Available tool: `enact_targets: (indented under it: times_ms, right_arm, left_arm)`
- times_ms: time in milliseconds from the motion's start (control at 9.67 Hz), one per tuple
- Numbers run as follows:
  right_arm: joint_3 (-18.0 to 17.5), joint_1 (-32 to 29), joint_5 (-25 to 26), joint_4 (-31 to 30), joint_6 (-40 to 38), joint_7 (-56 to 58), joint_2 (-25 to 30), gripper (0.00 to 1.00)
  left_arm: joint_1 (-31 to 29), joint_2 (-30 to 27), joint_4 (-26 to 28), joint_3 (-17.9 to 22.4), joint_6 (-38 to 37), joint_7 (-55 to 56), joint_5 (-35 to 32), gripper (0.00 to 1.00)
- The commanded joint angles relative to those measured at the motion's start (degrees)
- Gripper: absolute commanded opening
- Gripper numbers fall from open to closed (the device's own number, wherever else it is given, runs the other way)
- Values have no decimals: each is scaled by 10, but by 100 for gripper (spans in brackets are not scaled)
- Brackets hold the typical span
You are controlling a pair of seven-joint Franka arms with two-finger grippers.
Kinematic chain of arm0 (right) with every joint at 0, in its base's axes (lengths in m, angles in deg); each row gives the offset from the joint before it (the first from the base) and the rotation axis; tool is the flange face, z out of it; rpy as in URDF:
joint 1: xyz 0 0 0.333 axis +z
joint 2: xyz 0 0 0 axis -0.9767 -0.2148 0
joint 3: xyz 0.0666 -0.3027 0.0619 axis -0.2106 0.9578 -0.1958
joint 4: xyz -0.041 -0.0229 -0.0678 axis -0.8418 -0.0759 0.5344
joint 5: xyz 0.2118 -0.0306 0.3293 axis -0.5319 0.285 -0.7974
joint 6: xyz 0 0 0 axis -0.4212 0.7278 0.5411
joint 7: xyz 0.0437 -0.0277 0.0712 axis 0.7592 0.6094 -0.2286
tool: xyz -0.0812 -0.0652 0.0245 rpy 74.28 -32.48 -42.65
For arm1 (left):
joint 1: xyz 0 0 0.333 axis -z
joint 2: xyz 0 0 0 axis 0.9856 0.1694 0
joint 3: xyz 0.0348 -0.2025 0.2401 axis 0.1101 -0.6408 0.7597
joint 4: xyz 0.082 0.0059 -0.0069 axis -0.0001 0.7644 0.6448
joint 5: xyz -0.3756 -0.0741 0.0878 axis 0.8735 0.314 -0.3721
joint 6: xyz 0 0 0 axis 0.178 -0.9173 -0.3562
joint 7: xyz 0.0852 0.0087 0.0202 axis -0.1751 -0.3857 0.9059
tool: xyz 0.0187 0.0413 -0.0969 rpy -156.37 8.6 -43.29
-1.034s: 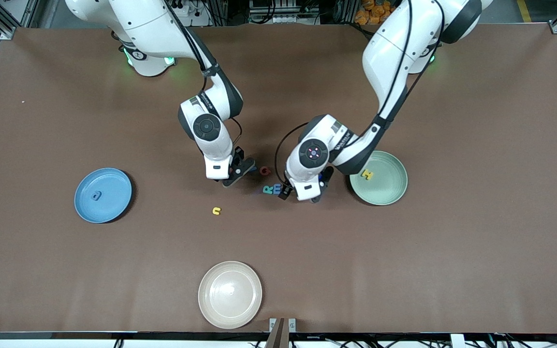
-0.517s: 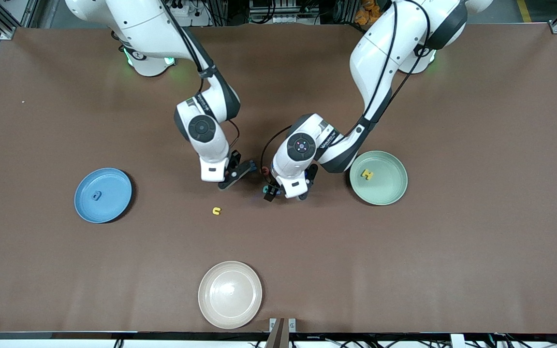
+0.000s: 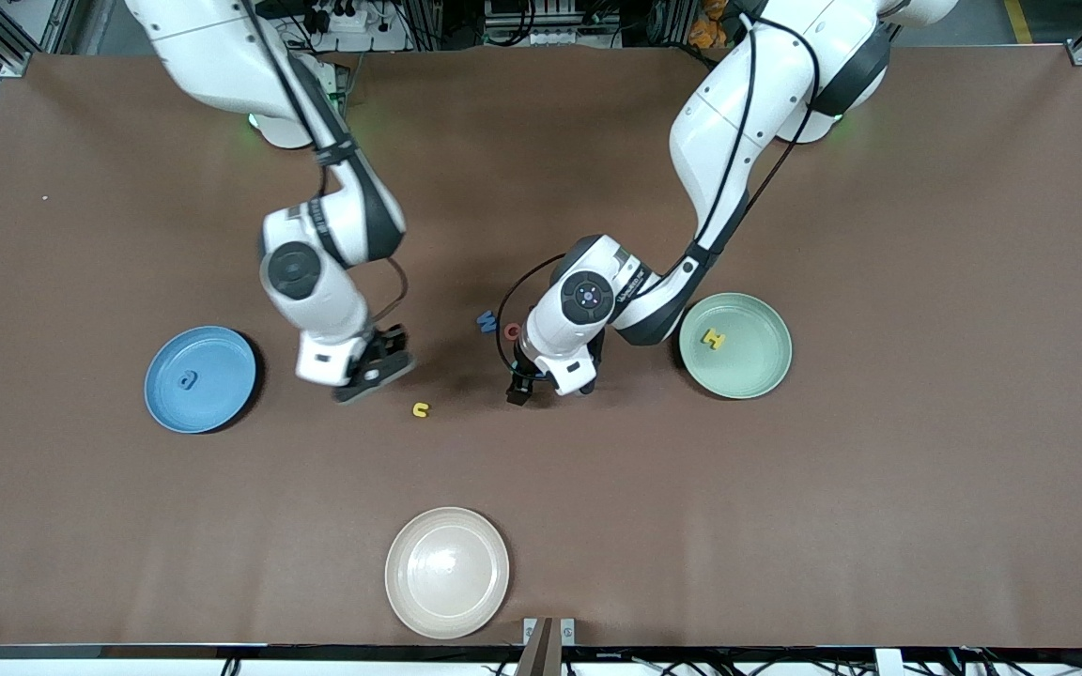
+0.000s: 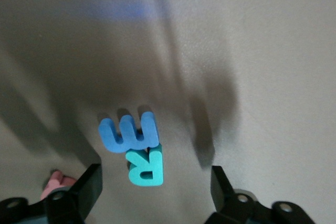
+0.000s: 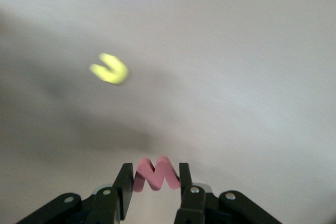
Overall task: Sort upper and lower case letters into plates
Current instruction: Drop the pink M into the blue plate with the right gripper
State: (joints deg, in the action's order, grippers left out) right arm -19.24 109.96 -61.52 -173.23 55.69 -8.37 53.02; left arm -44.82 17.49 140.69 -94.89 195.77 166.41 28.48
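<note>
My right gripper (image 5: 155,181) is shut on a pink zigzag letter (image 5: 156,173) above the table, between the blue plate (image 3: 222,361) and a yellow letter (image 3: 421,409) (image 5: 110,69). In the front view this gripper (image 3: 370,374) hides its letter. My left gripper (image 3: 548,387) (image 4: 156,192) hangs open just over a teal R (image 4: 145,165) and a blue letter (image 4: 128,134) that touch each other. A blue letter (image 3: 486,322) and a red letter (image 3: 512,330) lie beside the left hand. The blue plate holds a blue letter (image 3: 187,379). The mint plate (image 3: 752,371) holds a yellow letter (image 3: 712,339).
A cream-white plate (image 3: 447,573) sits near the table's front edge, nearer the camera than all the letters. Brown table surface stretches around both plates. The left arm's elbow hangs close to the mint plate's rim.
My right arm has swung toward the blue plate with the pink letter, uncovering the blue and red letters. My left gripper has shifted over the teal R and blue letter.
</note>
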Motion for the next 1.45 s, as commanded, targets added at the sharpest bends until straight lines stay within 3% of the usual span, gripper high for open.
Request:
enact_targets:
  times_ms: [0, 103, 414, 517, 621, 724, 1138, 1345]
  right_arm:
    - [22, -57, 2, -36, -13, 86, 22, 7]
    - [22, -96, 2, -36, -41, 113, 20, 7]
    - [30, -179, 2, -25, -92, 231, 27, 8]
    - [30, -192, 2, -24, -91, 241, 24, 19]
    - [30, -193, 2, -24, -91, 237, 21, 44]
    - [30, -193, 1, -15, -93, 237, 21, 99]
    - [27, -183, 1, 15, -115, 245, 14, 100]
    - [26, -144, 1, 37, -116, 270, 7, 100]
  left_arm:
    - [7, 18, -22, 5, 4, 9, 16, 78]
    - [8, 20, -21, 5, 4, 5, 16, 75]
    - [-1, 17, -18, 5, 2, -4, 21, 54]
    - [-9, 14, -14, 5, -1, -6, 21, 53]
    - [-16, 11, -14, 2, -3, -26, 25, 52]
    - [-20, 8, -13, 3, -5, -43, 38, 52]
    - [-19, 9, -13, 3, -36, -71, 40, 51]
    - [-12, 13, -13, 3, -36, -70, 41, 42]
